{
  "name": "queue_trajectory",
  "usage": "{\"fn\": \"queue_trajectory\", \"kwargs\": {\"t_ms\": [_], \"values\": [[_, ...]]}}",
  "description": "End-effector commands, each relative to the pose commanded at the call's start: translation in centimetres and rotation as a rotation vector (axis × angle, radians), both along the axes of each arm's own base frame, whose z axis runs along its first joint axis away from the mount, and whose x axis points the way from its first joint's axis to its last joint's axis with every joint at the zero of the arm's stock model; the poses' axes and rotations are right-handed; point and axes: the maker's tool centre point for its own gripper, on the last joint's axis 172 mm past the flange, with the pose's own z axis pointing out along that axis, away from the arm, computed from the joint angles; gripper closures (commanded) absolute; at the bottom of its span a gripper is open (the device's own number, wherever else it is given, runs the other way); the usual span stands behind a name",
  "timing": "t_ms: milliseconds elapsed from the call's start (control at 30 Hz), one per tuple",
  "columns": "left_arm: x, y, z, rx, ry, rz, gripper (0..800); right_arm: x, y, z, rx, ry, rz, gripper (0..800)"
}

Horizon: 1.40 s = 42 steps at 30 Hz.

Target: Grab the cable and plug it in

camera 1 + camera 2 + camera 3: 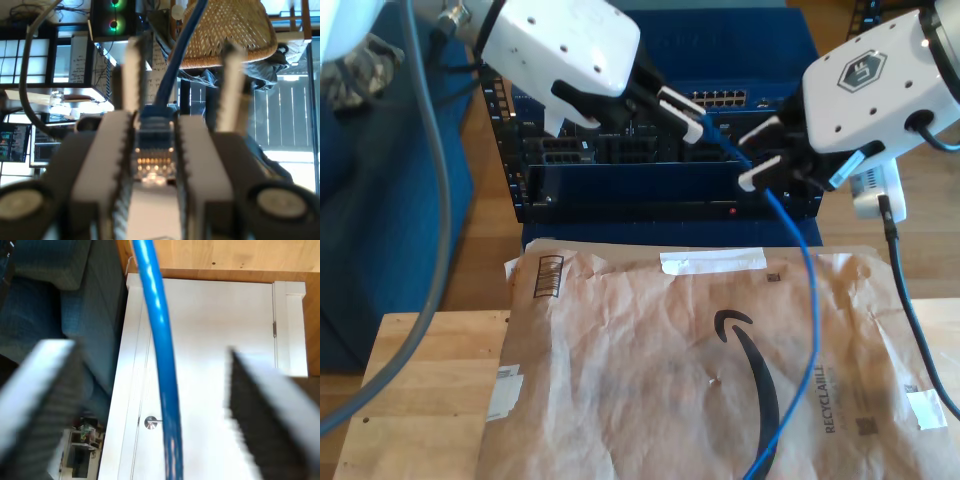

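Up close, my first gripper (pixel 154 150) pinched the clear plug (pixel 154 165) of the blue cable (pixel 798 300), which trailed toward six o'clock over the brown paper mailer (pixel 650 370). My second gripper (pixel 772 152) stood spread around the cable, before the dark rack unit (pixel 620 185).

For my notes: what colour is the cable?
Bright blue cable; the second wrist view shows it best.

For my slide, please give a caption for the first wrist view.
My first tool grips the blue cable's clear plug.
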Motion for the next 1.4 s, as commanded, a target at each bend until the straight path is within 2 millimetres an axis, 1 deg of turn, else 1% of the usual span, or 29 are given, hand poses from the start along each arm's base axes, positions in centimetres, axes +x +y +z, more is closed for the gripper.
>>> {"fn": "queue_trajectory", "kwargs": {"t_ms": [33,100,167,300,433,500,567,600,667,733,833,900,967,1000,1067,1100,1133,1200,1333,1400], "values": [[0.2,0.2,0.2,-0.007,0.002,0.009,797,-0.1,0.3,0.4,-0.001,-0.016,0.014,12],[0.9,0.6,0.7,-0.041,0.021,0.037,797,-0.4,0.3,1.8,0.001,-0.054,0.010,9],[1.5,1.1,1.1,-0.081,0.056,0.061,797,-0.1,0.0,2.8,-0.001,-0.093,-0.012,9],[1.7,1.9,1.0,-0.140,0.212,0.077,797,0.2,-0.1,3.2,-0.003,-0.111,-0.021,9],[1.4,2.2,0.5,-0.138,0.284,0.081,797,0.3,0.0,3.6,0.006,-0.113,-0.025,9],[1.4,2.8,0.6,-0.148,0.327,0.088,798,-0.2,0.0,4.3,0.007,-0.133,-0.026,9],[1.2,3.0,0.9,-0.177,0.404,0.085,797,-0.6,-0.2,5.5,0.006,-0.172,-0.031,10],[1.2,3.3,1.2,-0.186,0.447,0.092,797,-0.3,-0.6,6.3,0.001,-0.208,-0.055,10],[1.7,4.2,0.7,-0.193,0.525,0.114,797,0.1,-1.6,7.3,-0.010,-0.316,-0.093,10],[1.4,4.3,1.3,-0.216,0.552,0.082,797,0.5,-1.6,8.0,-0.025,-0.425,-0.090,10],[0.9,4.1,2.4,-0.264,0.578,0.042,797,0.8,0.5,7.7,-0.025,-0.507,-0.080,9],[0.9,4.2,2.2,-0.268,0.596,0.035,797,1.0,1.3,7.6,-0.025,-0.559,-0.089,8],[0.8,4.2,2.1,-0.268,0.607,0.026,797,1.1,2.1,8.1,-0.027,-0.613,-0.081,11],[0.6,4.2,2.0,-0.267,0.614,0.022,797,0.8,2.8,8.0,-0.031,-0.635,-0.056,11],[0.3,4.3,2.1,-0.264,0.638,0.014,797,0.3,4.0,8.5,-0.032,-0.679,-0.015,10],[0.1,4.3,2.2,-0.267,0.654,0.006,797,-0.2,4.2,9.2,-0.027,-0.700,-0.012,8],[0.1,4.2,2.5,-0.280,0.667,-0.001,797,-0.4,3.9,9.6,-0.024,-0.720,-0.023,8],[0.2,4.5,3.2,-0.317,0.702,-0.017,795,-0.8,3.7,9.6,-0.022,-0.729,-0.032,8],[-0.2,5.0,4.6,-0.366,0.729,-0.052,793,-1.9,5.7,9.3,-0.002,-0.730,0.009,8],[-0.5,5.0,5.3,-0.386,0.736,-0.073,793,-2.3,5.6,9.3,0.004,-0.747,-0.002,8]]}}
